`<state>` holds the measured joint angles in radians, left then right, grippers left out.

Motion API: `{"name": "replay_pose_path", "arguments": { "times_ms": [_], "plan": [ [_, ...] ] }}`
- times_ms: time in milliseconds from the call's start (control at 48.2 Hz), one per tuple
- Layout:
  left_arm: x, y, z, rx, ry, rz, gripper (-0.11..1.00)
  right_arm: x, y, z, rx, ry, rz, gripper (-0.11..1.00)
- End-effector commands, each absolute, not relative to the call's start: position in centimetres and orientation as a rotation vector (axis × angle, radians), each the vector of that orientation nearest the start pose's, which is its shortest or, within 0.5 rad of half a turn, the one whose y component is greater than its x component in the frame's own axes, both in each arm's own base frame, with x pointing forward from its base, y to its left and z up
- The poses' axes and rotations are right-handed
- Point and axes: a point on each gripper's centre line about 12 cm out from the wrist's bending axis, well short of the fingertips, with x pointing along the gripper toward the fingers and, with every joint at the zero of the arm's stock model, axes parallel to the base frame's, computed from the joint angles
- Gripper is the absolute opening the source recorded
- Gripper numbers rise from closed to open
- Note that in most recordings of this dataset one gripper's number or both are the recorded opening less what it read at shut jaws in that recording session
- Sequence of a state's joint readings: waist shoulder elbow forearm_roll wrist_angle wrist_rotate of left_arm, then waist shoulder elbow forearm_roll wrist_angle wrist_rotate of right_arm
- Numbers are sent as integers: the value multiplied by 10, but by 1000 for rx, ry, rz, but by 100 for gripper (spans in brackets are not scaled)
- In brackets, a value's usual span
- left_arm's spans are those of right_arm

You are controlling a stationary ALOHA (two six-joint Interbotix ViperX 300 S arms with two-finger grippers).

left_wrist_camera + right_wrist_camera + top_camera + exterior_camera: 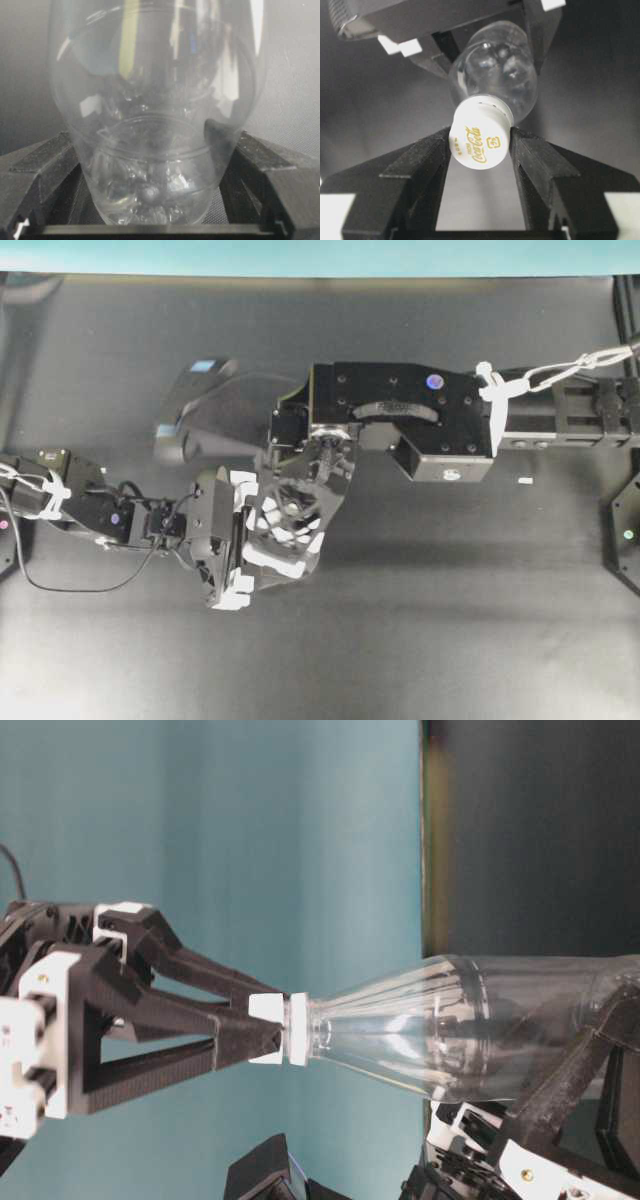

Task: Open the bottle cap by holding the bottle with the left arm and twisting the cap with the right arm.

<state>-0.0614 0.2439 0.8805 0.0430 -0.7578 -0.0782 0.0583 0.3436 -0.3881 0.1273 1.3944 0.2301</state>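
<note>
My right gripper [480, 150] is clamped on the bottle cap [480, 137]: both black fingers [420, 170] press its sides in the right wrist view, white cap face toward the lens with gold Coca-Cola script on it. Table-level view agrees: right gripper [270, 1030] comes in from the left of that sideways picture, black fingertips [266, 1007] closed around the cap [297, 1030], which sits on the bottle neck. Behind the cap, the bottle [495, 70] runs away from my camera, clear and colourless, shoulders widening out. My left gripper [160, 165] is gripping the bottle body [155, 115] low down: in the left wrist view the black fingers [40, 170] bracket the clear wall on both sides, touching it, with the base dimples just above the gripper's crossbar. Table-level, the bottle [470, 1025] lies across the picture, neck to the left, and the left gripper's black frame [560, 1090] holds its wide end at lower right. Overhead, the two grippers meet mid-table: left arm [110, 515] enters from the left edge with cables and white ties, right arm [420, 420] reaches in from the right with its boxy wrist, both over the dark table [450, 620]. Bottle itself is mostly hidden under the gripper frames there; can't pick it out cleanly. A small white scrap [524, 480] lies on the table near the right arm. Teal wall [250, 840] behind.
</note>
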Motion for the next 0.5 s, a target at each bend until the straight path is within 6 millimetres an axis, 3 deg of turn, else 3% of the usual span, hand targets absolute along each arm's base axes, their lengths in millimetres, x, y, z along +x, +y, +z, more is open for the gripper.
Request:
{"name": "replay_pose_path", "arguments": {
  "times_ms": [0, 477],
  "plan": [
    [371, -25, 93, -42, 360, -79, 83, 482, 45, 292, 170, 1347, 58, 38],
    [371, -25, 93, -40, 360, -79, 83, 483, 57, 291, -271, 1273, 408, 38]
  ]
}}
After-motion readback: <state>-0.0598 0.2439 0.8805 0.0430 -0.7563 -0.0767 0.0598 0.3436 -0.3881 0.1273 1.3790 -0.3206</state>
